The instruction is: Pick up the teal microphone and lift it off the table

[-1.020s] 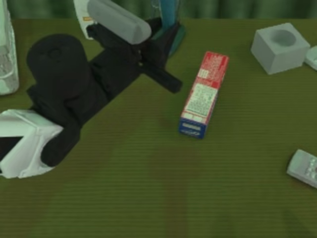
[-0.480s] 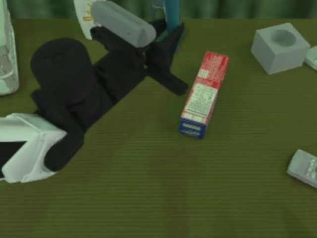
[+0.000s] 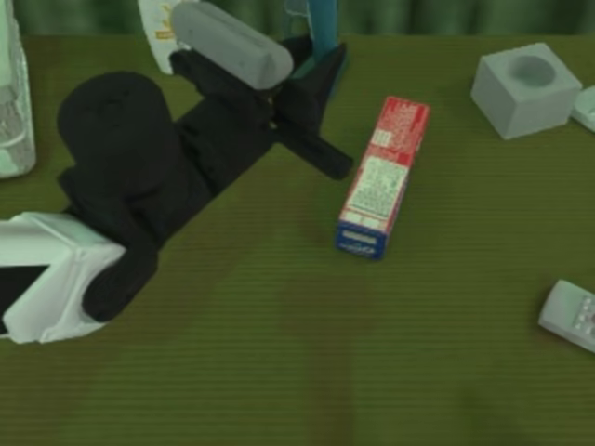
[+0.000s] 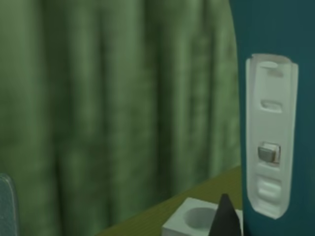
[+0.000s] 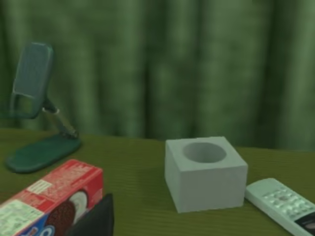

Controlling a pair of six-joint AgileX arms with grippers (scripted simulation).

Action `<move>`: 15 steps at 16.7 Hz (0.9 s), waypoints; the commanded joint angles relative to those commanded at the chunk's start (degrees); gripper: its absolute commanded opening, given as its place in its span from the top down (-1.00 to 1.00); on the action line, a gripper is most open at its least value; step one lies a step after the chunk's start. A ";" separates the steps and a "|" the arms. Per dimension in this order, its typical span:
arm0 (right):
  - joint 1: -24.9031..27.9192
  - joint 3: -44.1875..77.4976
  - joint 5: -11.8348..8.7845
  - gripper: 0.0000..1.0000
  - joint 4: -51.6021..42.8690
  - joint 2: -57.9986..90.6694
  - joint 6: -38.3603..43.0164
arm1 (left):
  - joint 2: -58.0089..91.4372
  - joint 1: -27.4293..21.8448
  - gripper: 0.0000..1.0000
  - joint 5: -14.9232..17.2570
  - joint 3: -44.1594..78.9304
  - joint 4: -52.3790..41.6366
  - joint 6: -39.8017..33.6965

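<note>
Green curtains (image 5: 147,64) hang behind the counter (image 3: 279,353), which is covered in olive ribbed cloth. My left arm reaches from the near left toward the far edge, its left claw (image 3: 321,102) clamped on the teal microphone (image 3: 323,23), which is held up off the counter; the wrist view shows its teal handle and white switch patch (image 4: 270,135) close up. A red box (image 3: 381,177) lies mid-counter, a grey cube (image 3: 525,88) with a round hollow sits far right, and a remote (image 3: 569,314) rests at the right edge. I cannot tell how the right claw stands.
</note>
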 joint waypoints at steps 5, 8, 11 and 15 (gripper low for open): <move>8.78 13.23 -6.31 -1.00 7.91 21.77 -0.94 | 0.00 0.00 1.00 0.00 0.00 0.00 0.00; 14.28 21.95 -10.26 -1.00 13.33 36.14 -1.46 | 0.00 0.00 1.00 0.00 0.00 0.00 0.00; 19.16 29.54 -13.78 -1.00 17.96 48.45 -2.02 | 0.00 0.00 1.00 0.00 0.00 0.00 0.00; 23.58 35.69 -16.97 -1.00 21.46 58.75 -2.55 | 0.00 0.00 1.00 0.00 0.00 0.00 0.00</move>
